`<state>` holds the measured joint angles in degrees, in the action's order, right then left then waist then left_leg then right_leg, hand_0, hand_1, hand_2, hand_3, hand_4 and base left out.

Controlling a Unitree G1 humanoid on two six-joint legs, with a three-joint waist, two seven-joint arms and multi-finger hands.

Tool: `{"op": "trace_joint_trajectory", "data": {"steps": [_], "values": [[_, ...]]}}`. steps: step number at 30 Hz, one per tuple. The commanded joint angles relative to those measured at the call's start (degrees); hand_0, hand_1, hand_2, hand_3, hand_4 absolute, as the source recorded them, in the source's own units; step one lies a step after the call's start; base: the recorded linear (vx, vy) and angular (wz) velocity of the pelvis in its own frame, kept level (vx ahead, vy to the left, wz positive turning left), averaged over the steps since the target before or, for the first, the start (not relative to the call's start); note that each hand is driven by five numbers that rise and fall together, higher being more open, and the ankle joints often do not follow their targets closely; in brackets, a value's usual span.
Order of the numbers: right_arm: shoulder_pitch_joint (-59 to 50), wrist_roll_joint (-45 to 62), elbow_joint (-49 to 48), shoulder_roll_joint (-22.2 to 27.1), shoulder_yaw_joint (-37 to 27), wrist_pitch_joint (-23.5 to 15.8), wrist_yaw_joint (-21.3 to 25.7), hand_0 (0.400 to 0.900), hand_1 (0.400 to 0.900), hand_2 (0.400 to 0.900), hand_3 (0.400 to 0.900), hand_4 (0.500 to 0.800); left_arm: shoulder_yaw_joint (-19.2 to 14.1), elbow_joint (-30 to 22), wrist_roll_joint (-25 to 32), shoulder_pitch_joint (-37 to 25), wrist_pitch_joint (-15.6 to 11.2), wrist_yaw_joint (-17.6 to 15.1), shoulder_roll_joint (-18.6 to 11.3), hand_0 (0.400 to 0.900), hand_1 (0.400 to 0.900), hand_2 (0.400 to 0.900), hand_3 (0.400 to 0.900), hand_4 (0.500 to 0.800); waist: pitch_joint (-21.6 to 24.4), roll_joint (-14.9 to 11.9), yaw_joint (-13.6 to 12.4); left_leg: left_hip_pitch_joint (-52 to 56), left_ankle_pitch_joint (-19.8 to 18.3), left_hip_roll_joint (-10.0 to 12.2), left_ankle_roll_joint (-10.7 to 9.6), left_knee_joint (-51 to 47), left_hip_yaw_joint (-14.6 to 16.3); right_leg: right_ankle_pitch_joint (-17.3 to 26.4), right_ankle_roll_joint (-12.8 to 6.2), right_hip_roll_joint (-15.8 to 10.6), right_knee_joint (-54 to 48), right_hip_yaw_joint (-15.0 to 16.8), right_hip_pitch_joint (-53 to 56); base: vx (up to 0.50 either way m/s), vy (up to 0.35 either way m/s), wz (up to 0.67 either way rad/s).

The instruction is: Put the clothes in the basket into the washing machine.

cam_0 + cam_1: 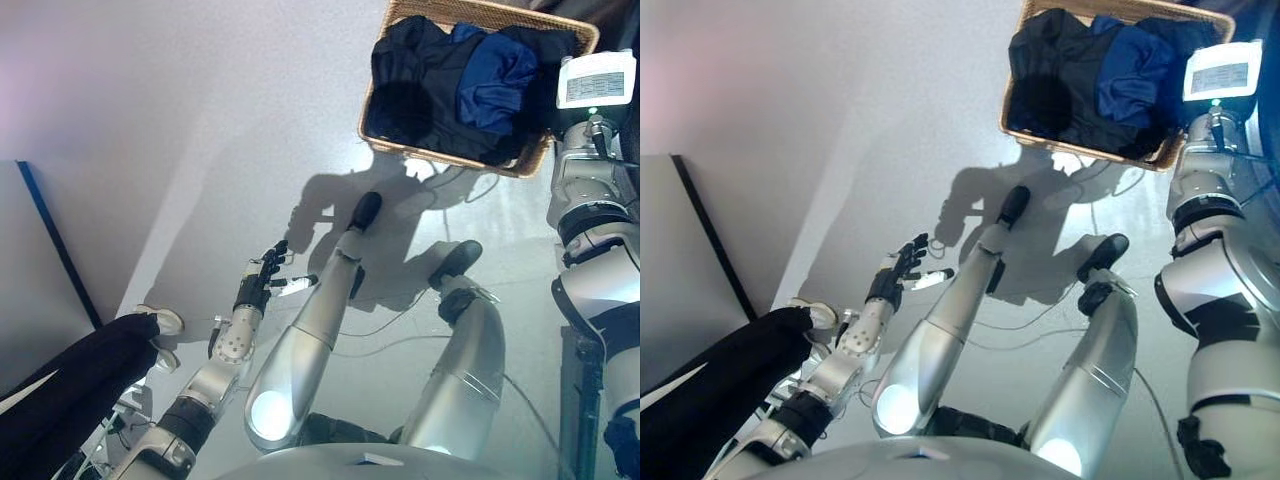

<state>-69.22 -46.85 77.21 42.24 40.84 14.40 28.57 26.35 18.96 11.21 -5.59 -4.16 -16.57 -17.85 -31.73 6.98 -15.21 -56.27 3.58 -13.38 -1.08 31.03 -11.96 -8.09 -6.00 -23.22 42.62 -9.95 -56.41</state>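
Observation:
A woven basket [452, 158] stands on the pale floor at the upper right. It holds dark clothes: a black garment [410, 85] on its left side and a blue one [500, 80] on its right. My left hand [264, 276] is low at the centre left, well away from the basket, with its fingers spread and nothing in it. My right arm [590, 200] runs up the right edge to the basket's right rim. Its hand is hidden there. No washing machine shows in either view.
A person's leg in dark trousers [80, 385] with white shoes [165, 322] stands at the lower left, close to my left arm. A dark blue strip [55, 245] borders a grey panel at the left.

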Motion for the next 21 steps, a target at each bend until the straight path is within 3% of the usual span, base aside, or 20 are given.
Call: {"op": "trace_joint_trajectory", "data": {"steps": [1, 21], "values": [[-4.99, 0.09, -2.56, 7.75, 4.40, 3.65, 4.60, 0.900, 0.900, 0.900, 0.900, 0.800, 0.80, -2.95, -0.17, 3.33, -1.96, -1.61, -1.96, 0.900, 0.900, 0.900, 0.900, 0.800, 1.93, 4.60, 0.38, -0.71, -11.18, -0.52, 2.11, 7.57, 1.62, 0.66, -1.83, 0.55, 1.67, 1.60, -0.11, 0.02, 0.037, -0.06], [-3.03, -1.55, 0.30, 10.70, 4.73, 3.69, 0.51, 0.900, 0.900, 0.900, 0.900, 0.800, -0.36, -7.68, 0.52, 4.50, -2.92, -1.79, -2.63, 0.900, 0.900, 0.900, 0.900, 0.800, 1.93, 7.17, 0.17, -8.92, -12.22, -3.18, 2.23, 14.30, 1.98, -3.00, -0.57, -2.37, 11.11, 5.16, -9.41, -0.02, 0.006, 0.06]]}}
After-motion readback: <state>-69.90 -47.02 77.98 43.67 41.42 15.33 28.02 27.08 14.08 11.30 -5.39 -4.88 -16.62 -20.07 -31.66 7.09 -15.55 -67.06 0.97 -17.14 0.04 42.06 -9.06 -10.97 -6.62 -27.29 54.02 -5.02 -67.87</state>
